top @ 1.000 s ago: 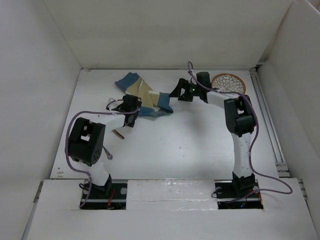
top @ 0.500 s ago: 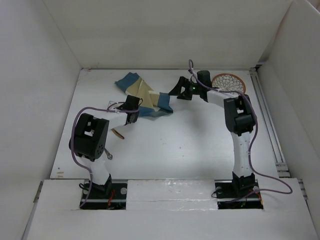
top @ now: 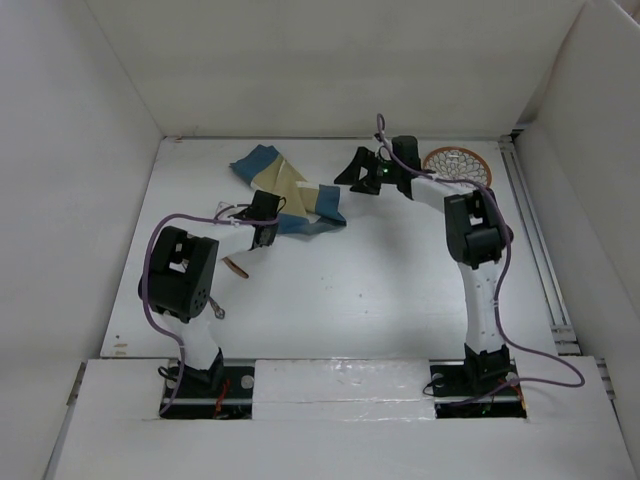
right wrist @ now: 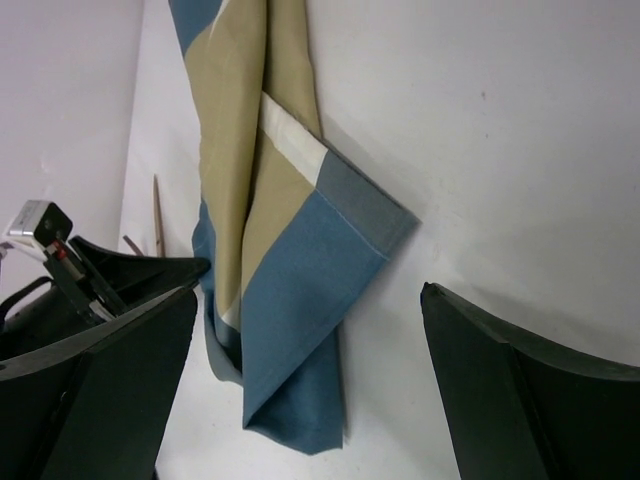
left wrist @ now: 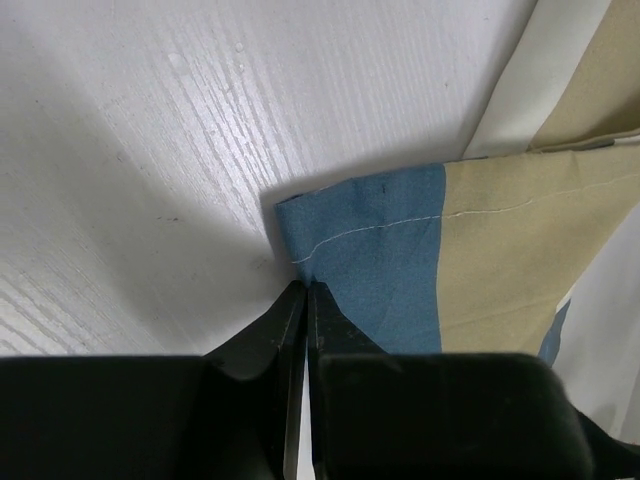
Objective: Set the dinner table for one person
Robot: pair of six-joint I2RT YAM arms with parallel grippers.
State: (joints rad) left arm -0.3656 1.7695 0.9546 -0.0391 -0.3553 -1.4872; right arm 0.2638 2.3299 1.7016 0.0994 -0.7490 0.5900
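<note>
Far-left on the dinner table [top: 380, 290]: colour-block placemat [top: 290, 195] lies crumpled, folded over itself. Left gripper [left wrist: 305, 292] is clenched on the edge of its near blue corner; the bite looks very shallow. Right gripper [top: 352, 170] is released, jaws wide, above the cloth's right end, grasping nothing. Risks: the thin pinch may slip under a pull. With only 1 corner held, a drag could shift the heap unspread or sweep it toward the round woven mat [top: 457, 165], far right.

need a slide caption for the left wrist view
Close-up: left gripper, jaws shut on the blue corner of the placemat lying on the white table.
</note>
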